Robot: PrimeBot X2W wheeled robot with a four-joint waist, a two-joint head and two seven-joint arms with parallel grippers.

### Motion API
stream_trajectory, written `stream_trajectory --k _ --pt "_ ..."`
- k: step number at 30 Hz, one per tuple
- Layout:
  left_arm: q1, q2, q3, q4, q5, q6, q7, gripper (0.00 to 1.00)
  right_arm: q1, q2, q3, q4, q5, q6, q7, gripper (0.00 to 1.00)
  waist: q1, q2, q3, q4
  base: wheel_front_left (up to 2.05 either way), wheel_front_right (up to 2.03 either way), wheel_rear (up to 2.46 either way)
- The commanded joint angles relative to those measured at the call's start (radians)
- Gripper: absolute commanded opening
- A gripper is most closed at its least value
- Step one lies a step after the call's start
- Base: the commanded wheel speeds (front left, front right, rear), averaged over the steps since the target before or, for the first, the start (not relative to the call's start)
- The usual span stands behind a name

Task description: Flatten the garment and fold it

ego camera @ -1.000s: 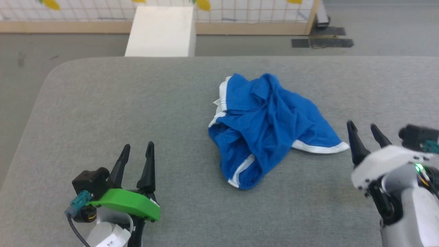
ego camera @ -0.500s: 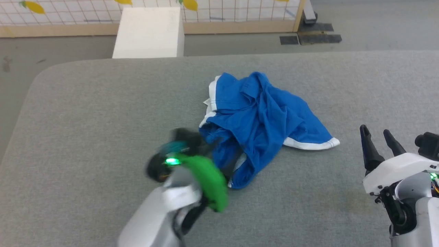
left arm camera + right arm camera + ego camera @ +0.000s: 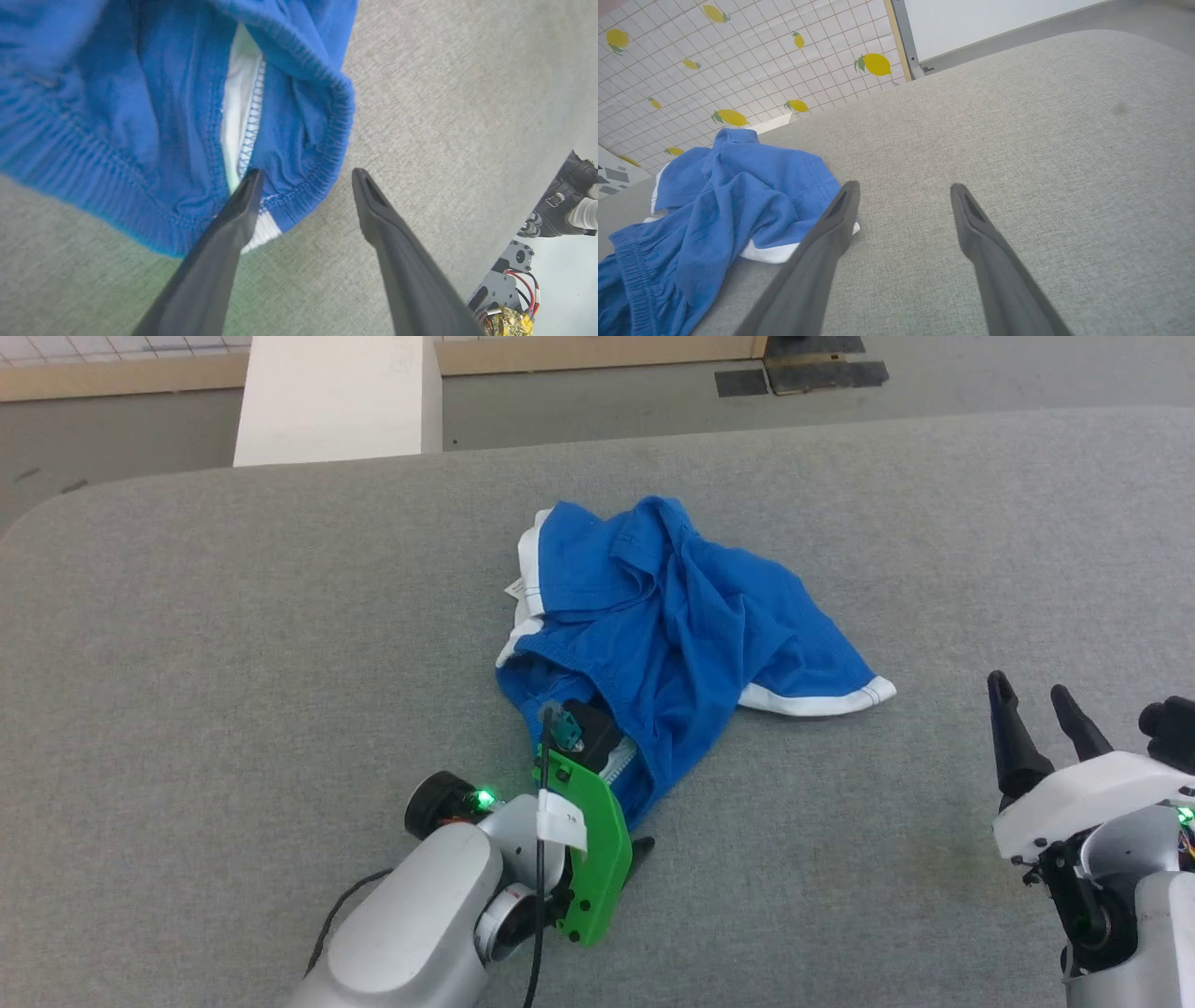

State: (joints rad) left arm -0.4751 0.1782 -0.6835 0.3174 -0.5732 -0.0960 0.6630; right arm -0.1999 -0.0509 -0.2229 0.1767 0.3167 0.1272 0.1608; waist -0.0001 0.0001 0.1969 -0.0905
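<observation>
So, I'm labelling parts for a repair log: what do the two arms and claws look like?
The left claw has two long dark tapered fingers, a bright green bracket, a white label, a black cable and a silver-grey forearm with a green light. The right claw has the same dark fingers on a white shell.

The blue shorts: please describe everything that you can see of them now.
The shorts are soft, bright blue fabric with a gathered elastic waistband, a white side stripe and white hem trim. They lie crumpled in a heap on the grey table. The left gripper, jaws open, is at the waistband's near corner, one finger over the cloth.
</observation>
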Motion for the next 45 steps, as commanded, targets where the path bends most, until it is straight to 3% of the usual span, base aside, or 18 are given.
stream_trajectory --k 1,4,5,6,7,11,15,28,36,37,38,41,45 --pt "-0.016 0.011 -0.002 0.012 0.018 0.009 0.004 1.0 -0.015 0.001 0.0 0.002 0.006 0.003 -0.009 1.0 0.0001 -0.0001 0.012 -0.005 0.0 0.0 0.0" --pt "-0.018 0.011 0.001 0.028 0.018 0.017 -0.002 1.0 -0.022 0.001 0.001 0.006 0.008 0.003 -0.014 1.0 0.0001 -0.0001 0.018 -0.001 0.0 0.0 0.0" --pt "-0.017 0.007 0.005 0.03 0.012 0.017 -0.009 0.47 -0.024 0.001 0.003 0.008 0.008 0.003 -0.015 1.0 0.0001 -0.0001 0.019 0.001 0.0 0.0 0.0" --pt "-0.018 0.005 0.007 0.032 0.008 0.016 -0.014 0.12 -0.026 0.001 0.005 0.01 0.007 0.003 -0.016 1.0 0.0001 -0.0001 0.02 0.003 0.0 0.0 0.0" --pt "-0.018 0.002 0.008 0.034 0.003 0.014 -0.019 0.0 -0.027 0.001 0.007 0.012 0.006 0.003 -0.017 1.0 0.0001 -0.0001 0.02 0.007 0.0 0.0 0.0" --pt "-0.016 -0.011 0.022 0.03 -0.028 0.009 -0.034 0.0 -0.028 0.001 0.01 0.024 0.001 0.003 -0.021 1.0 0.0001 -0.0001 0.016 0.022 0.0 0.0 0.0" --pt "0.007 -0.036 0.114 -0.026 -0.137 0.018 -0.081 0.0 -0.024 0.001 0.006 0.038 -0.016 0.003 -0.023 1.0 0.0001 -0.0001 -0.003 0.052 0.0 0.0 0.0" --pt "0.187 0.043 0.436 -0.122 -0.332 0.169 -0.192 0.0 -0.008 0.001 0.026 0.053 -0.025 0.003 -0.013 1.0 0.0001 -0.0001 -0.045 0.111 0.0 0.0 0.0" --pt "0.27 0.045 0.489 -0.05 -0.379 0.211 -0.2 0.0 0.006 0.001 0.042 0.049 -0.024 0.003 -0.002 1.0 0.0001 -0.0001 -0.052 0.116 0.0 0.0 0.0" --pt "0.271 0.041 0.497 -0.053 -0.385 0.208 -0.21 0.81 0.008 0.001 0.044 0.049 -0.023 0.003 -0.002 1.0 0.0001 -0.0001 -0.053 0.115 0.0 0.0 0.0" --pt "0.273 0.042 0.503 -0.059 -0.387 0.203 -0.22 1.0 0.01 0.001 0.047 0.049 -0.022 0.003 -0.002 1.0 0.0001 -0.0001 -0.054 0.114 0.0 0.0 0.0" --pt "0.276 0.049 0.522 -0.101 -0.387 0.18 -0.263 1.0 0.017 0.001 0.049 0.049 -0.019 0.003 -0.002 1.0 0.0001 -0.0001 -0.059 0.113 0.0 0.0 0.0" --pt "0.308 0.073 0.543 -0.199 -0.357 0.104 -0.369 1.0 0.036 0.001 0.048 0.043 -0.013 0.003 -0.006 1.0 0.0001 -0.0001 -0.072 0.114 0.0 0.0 0.0"
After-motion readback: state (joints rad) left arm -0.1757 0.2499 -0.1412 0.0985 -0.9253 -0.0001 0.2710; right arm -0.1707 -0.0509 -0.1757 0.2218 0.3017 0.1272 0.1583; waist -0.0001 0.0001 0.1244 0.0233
